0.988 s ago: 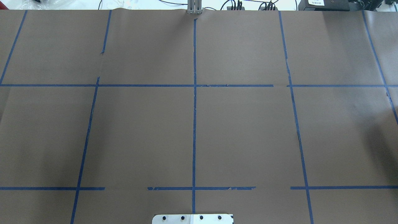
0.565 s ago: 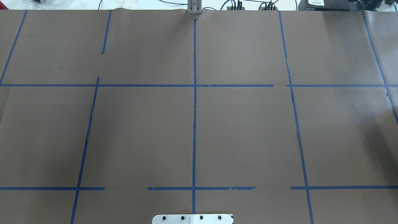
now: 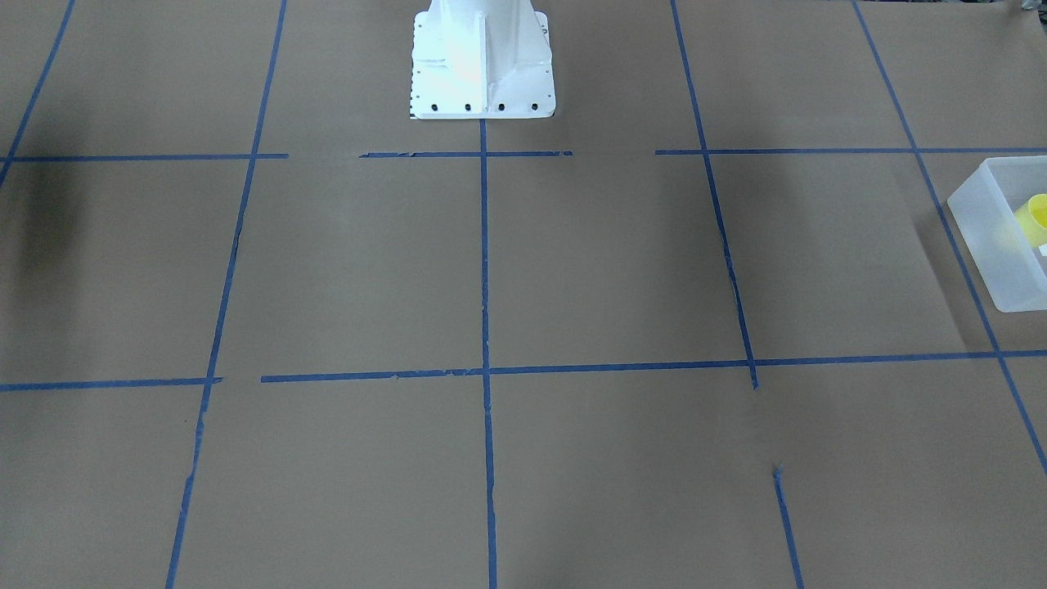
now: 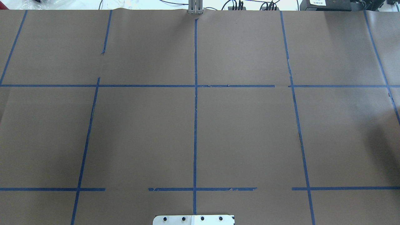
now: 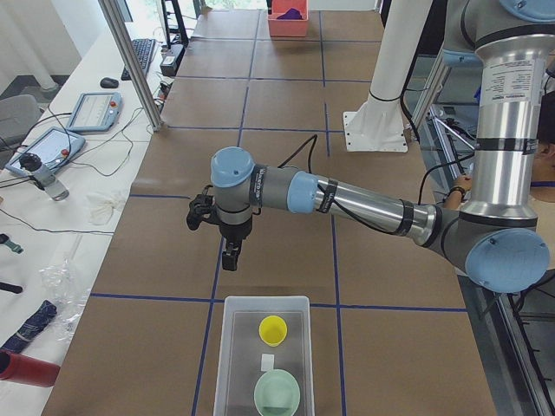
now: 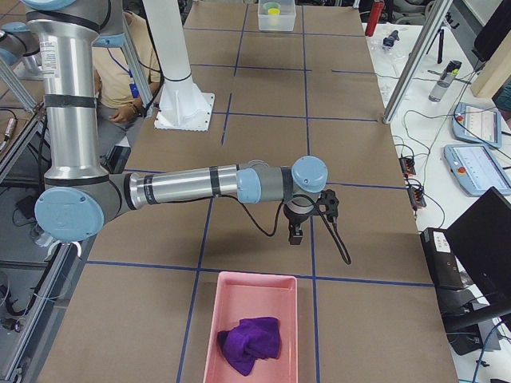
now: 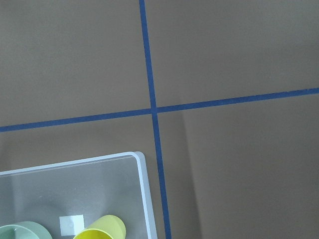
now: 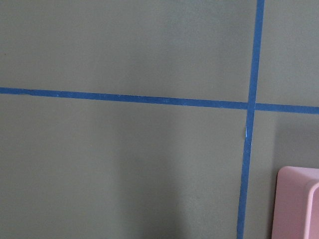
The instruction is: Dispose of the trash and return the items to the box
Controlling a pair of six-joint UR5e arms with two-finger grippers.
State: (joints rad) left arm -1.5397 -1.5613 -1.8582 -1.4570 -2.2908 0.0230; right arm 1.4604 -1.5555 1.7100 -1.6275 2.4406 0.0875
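The frosted-white box stands at the table's end on my left; it also shows in the front view and the left wrist view. The yellow cup and the pale green bowl lie inside it, as the left wrist view shows for the cup and the bowl. My left gripper hangs above the table just beside the box. My right gripper hangs near a pink bin. I cannot tell whether either gripper is open or shut.
The pink bin holds a purple cloth; its corner shows in the right wrist view. A small white tag lies in the box. The white robot pedestal stands mid-table. Brown paper with blue tape lines covers the table.
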